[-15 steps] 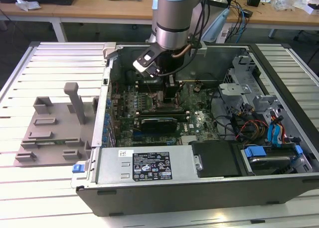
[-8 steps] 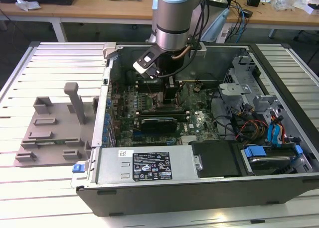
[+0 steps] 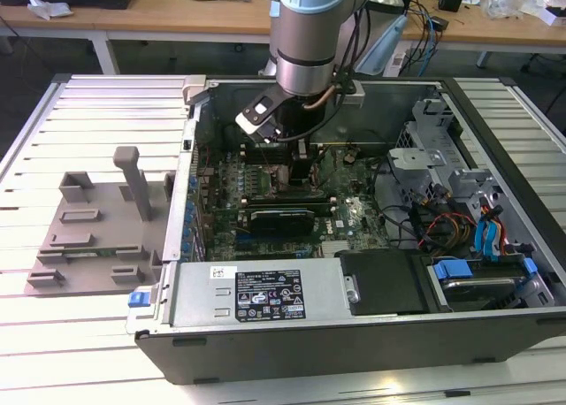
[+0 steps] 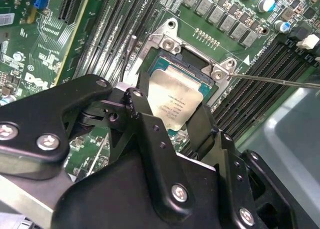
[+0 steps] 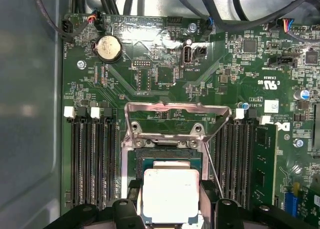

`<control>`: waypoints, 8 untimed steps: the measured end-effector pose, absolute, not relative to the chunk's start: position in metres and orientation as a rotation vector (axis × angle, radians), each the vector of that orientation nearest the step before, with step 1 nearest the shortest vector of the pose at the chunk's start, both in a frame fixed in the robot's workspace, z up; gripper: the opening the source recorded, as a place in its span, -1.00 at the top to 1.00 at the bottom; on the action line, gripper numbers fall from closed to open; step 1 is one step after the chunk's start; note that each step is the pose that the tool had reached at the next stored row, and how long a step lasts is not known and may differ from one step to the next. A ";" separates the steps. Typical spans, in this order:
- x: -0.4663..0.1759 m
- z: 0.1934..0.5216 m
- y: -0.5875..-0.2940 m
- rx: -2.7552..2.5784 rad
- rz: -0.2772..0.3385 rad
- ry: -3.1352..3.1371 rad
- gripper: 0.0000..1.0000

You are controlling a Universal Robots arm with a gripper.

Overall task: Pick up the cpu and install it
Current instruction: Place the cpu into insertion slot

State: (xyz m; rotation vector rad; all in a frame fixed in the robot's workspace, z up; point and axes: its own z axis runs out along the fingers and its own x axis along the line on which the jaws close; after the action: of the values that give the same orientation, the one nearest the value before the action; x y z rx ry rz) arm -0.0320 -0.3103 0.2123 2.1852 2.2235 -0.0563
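The cpu (image 4: 176, 98) is a small square chip with a pale silver top. It sits between the black fingers (image 4: 141, 111) of my gripper (image 4: 171, 110), which is shut on its two opposite edges. The chip hangs slightly tilted just above the open socket (image 4: 167, 64) on the green motherboard. In the first wrist view the cpu (image 5: 171, 195) lies between the fingers (image 5: 133, 193) of the gripper (image 5: 171, 201), partly over the socket (image 5: 170, 158), whose metal load plate (image 5: 177, 114) stands raised. In the exterior view the gripper (image 3: 296, 171) reaches down into the open computer case.
Memory slots (image 5: 92, 159) flank the socket on both sides, and a thin lever wire (image 4: 272, 80) sticks out beside it. A long black card (image 3: 281, 217) lies on the board. A grey tray (image 3: 97, 237) sits on the exterior view's left, with a drive cage and cables (image 3: 460, 219) on its right.
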 end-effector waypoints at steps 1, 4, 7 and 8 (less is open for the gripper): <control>-0.032 0.211 -0.310 2.186 -0.056 2.223 -0.09; -0.032 0.206 -0.310 2.187 -0.056 2.222 -0.09; -0.032 0.203 -0.308 2.187 -0.056 2.222 -0.09; -0.032 0.201 -0.308 2.186 -0.056 2.222 -0.09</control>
State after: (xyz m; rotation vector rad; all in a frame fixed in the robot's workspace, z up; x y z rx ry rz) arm -0.0318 -0.3079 0.2014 2.1864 2.2223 -0.0561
